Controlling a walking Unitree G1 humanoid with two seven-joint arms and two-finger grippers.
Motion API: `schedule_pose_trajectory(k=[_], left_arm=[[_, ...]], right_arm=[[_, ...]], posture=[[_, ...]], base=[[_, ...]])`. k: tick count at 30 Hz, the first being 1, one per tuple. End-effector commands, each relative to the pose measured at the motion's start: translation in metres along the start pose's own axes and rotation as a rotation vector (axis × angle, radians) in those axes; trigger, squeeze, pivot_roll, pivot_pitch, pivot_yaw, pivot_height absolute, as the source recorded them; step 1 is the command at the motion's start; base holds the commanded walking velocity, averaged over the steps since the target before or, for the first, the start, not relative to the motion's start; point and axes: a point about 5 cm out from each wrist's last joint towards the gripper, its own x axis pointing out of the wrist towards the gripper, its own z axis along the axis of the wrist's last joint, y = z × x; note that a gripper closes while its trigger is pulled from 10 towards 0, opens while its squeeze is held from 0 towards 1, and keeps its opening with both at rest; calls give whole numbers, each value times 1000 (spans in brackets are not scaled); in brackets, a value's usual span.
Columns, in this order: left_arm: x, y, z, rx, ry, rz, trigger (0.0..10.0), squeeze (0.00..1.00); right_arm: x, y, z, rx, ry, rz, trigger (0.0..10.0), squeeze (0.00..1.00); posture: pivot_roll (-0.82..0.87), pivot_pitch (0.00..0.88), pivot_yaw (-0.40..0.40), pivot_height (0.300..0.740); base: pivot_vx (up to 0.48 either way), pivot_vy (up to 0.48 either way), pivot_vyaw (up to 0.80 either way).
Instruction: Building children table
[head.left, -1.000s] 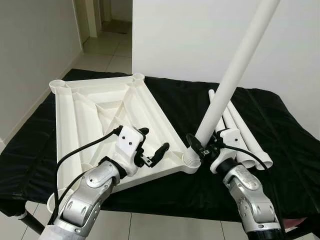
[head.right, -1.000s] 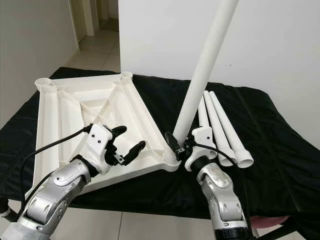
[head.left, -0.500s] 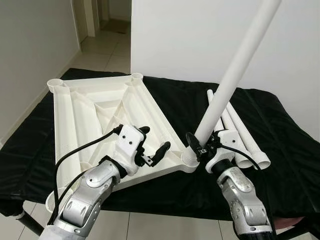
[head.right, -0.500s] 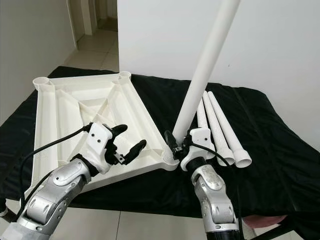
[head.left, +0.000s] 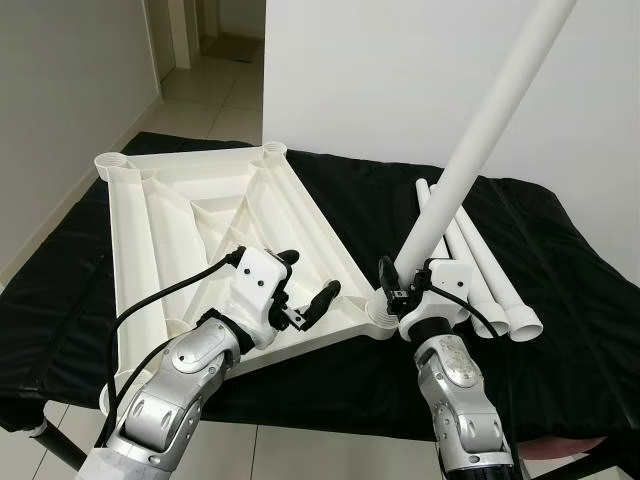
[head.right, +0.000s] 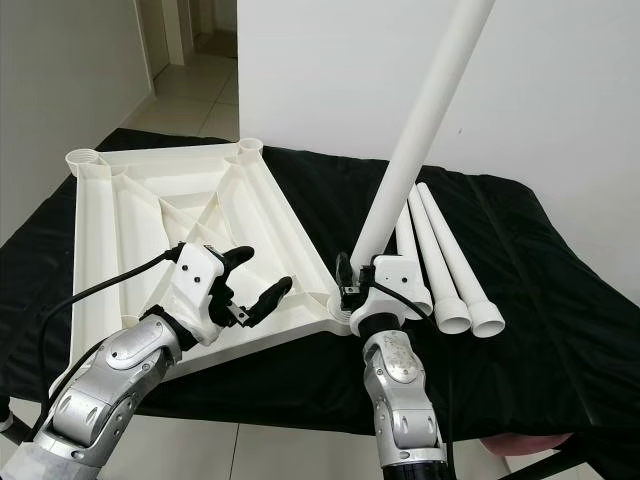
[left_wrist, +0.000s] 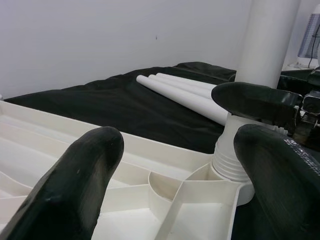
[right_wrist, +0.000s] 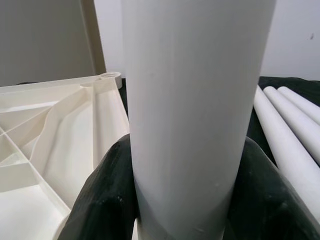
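The white plastic tabletop (head.left: 200, 230) lies upside down on the black-covered worktop (head.left: 580, 300), ribbed underside up, with round leg sockets at its corners. The right tool (head.left: 405, 290) is clamped on a white table leg (head.left: 480, 150), which stands tilted in the near corner socket (head.left: 382, 318). Three spare legs (head.left: 480, 275) lie side by side just beside it. The left tool (head.left: 305, 290) hovers over the tabletop's near edge, fingers apart.

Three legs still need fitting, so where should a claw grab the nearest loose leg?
Grip the loose leg mid-shaft from above, fingers straddling its round width. It lies flat on the black cloth beside two others, flared end toward the robot, so side access is crowded.
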Motion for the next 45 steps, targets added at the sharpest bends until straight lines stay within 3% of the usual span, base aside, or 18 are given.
schedule_pose_trajectory(k=[1, 7, 26, 27, 34, 41, 45], left_arm=[[2, -3, 0, -2, 0, -49, 10000, 0], [2, -3, 1, -2, -4, -49, 10000, 0], [3, -6, 0, -12, -8, -64, 10000, 0], [3, -7, 0, -12, -8, -65, 10000, 0], [3, -8, 0, -13, -9, -69, 10000, 0], [4, -9, 0, -14, -10, -75, 10000, 0], [4, -9, 0, -14, -10, -77, 10000, 0]], right_arm=[[-3, -7, -18, 18, 86, -81, 10000, 0], [-4, -10, -15, 30, 70, -179, 10000, 0], [-5, -7, -11, 4, 18, -199, 10000, 0], [-5, -7, -11, 4, 18, -202, 10000, 47], [-6, -8, -12, 10, 20, -218, 10000, 43], [-10, -29, -12, -26, 21, -374, 10000, 31], [-10, -29, -13, -28, 23, -379, 10000, 31]], posture=[[8, 0, -63, 740], [12, 0, -67, 740], [8, 0, -73, 740], [8, 0, -74, 740], [8, 0, -74, 740], [11, 0, -74, 740], [10, 0, -71, 740]], base=[[0, 0, 0], [0, 0, 0], [0, 0, 0], [0, 0, 0], [0, 0, 0], [0, 0, 0], [0, 0, 0]])
